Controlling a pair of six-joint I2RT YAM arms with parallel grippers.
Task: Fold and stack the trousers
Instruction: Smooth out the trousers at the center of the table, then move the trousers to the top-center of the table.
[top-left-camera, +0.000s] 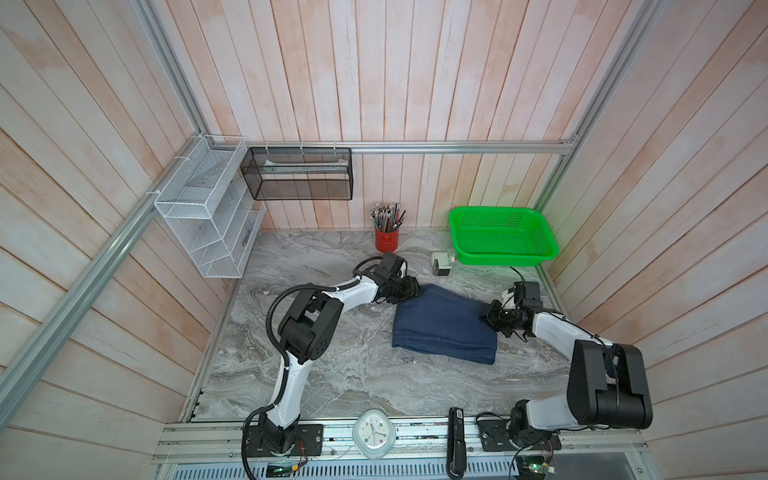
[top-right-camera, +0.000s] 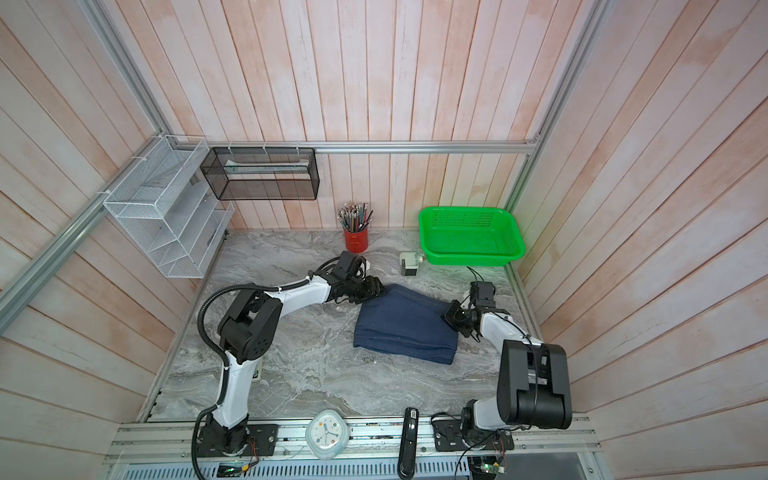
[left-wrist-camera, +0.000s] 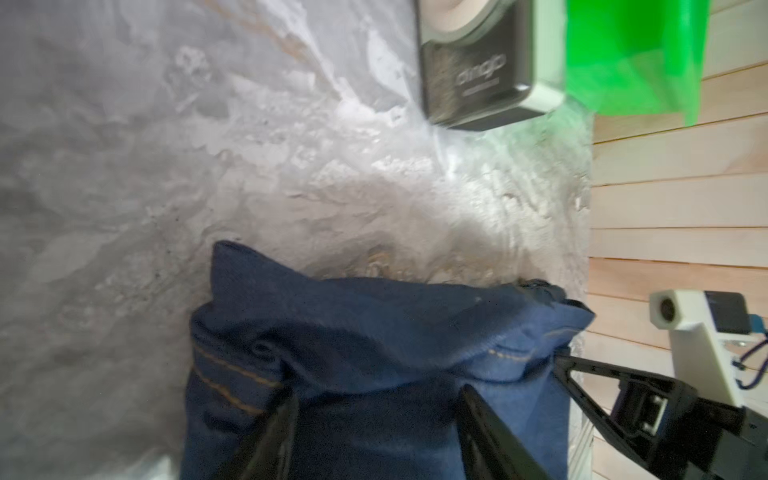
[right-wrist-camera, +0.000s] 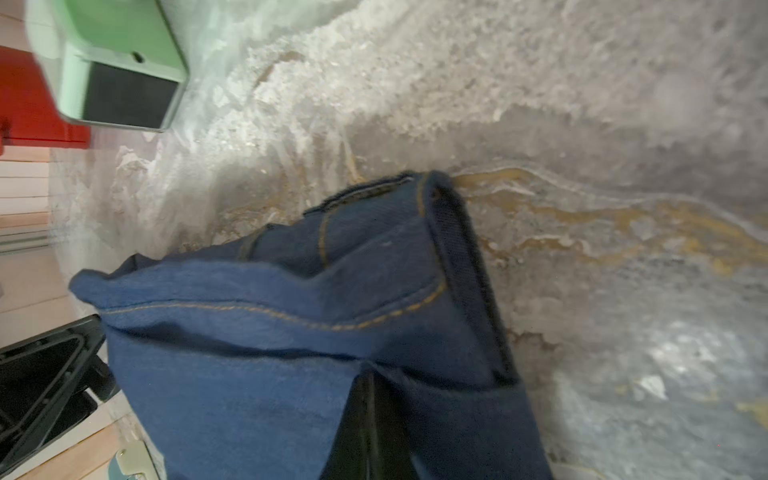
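Note:
The trousers (top-left-camera: 446, 324) (top-right-camera: 407, 324) lie as a folded dark navy denim bundle on the marble table, right of centre. My left gripper (top-left-camera: 411, 291) (top-right-camera: 376, 289) is at the bundle's far left corner. In the left wrist view its fingers (left-wrist-camera: 282, 419) stand apart with a thick fold of denim (left-wrist-camera: 374, 332) filling the gap, the edge raised off the table. My right gripper (top-left-camera: 490, 318) (top-right-camera: 451, 316) is at the far right corner. The right wrist view shows the right gripper (right-wrist-camera: 370, 374) pinched shut on the cloth (right-wrist-camera: 291, 332), orange stitching visible.
A green basket (top-left-camera: 503, 237) stands at the back right, with a small white and black device (top-left-camera: 441, 264) beside it. A red pencil cup (top-left-camera: 386, 241) is at the back middle. A clock (top-left-camera: 372, 432) and a black bar-shaped tool (top-left-camera: 456, 440) lie on the front rail. Wire racks (top-left-camera: 208, 224) hang on the left wall.

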